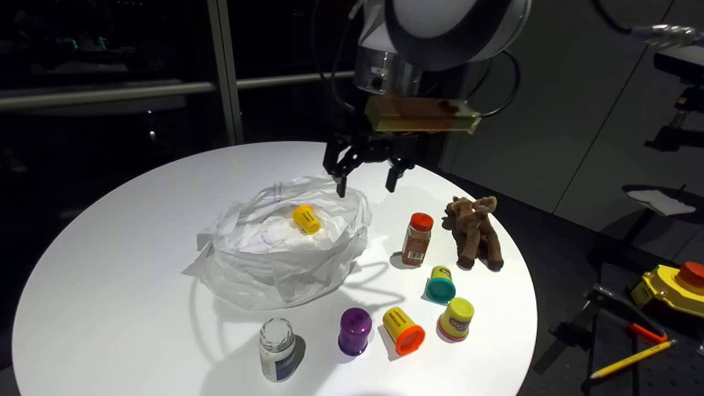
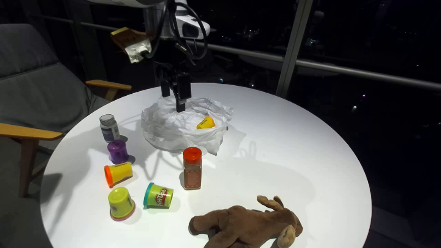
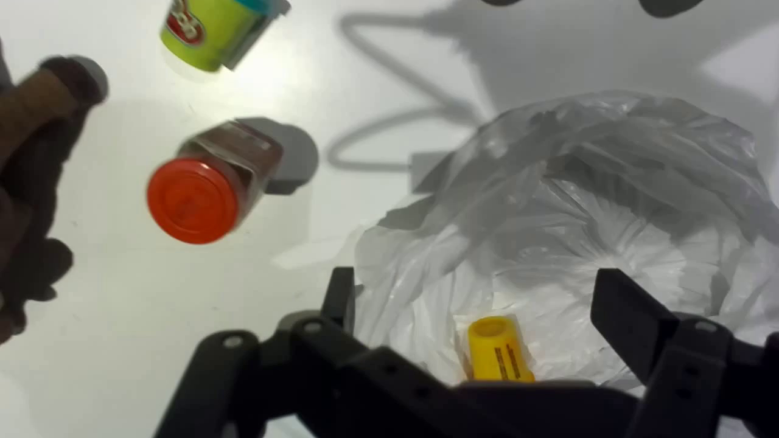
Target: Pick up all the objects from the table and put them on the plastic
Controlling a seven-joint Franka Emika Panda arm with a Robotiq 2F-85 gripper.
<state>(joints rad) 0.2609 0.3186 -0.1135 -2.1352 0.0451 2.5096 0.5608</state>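
Closest to me, toward the near edge of the round, smooth white worktop (image 1: 126,264), stand a pale bottle (image 1: 278,352) and a glossy purple jar (image 1: 355,331). Beside the jar a yellow, orange-lidded tub (image 1: 401,329) lies on its side; next to it a lime tub (image 1: 456,317) stands on its reddish lid, and behind, a teal-lidded tub (image 1: 440,285) lies sideways. Farther back come a see-through, square-sided spice jar (image 1: 417,242) with a red cap and, by the right edge, a soft brown plush animal (image 1: 474,231). Left of those sits the crinkled, translucent plastic bag (image 1: 286,280), a yellow tub (image 1: 306,219) inside it. Over the bag's rim hangs the tool (image 1: 366,187), fingers spread wide apart. Only the wrist view shows the bag's folds gathering to a point; a grey armchair (image 2: 31,82) shows only in an exterior view.
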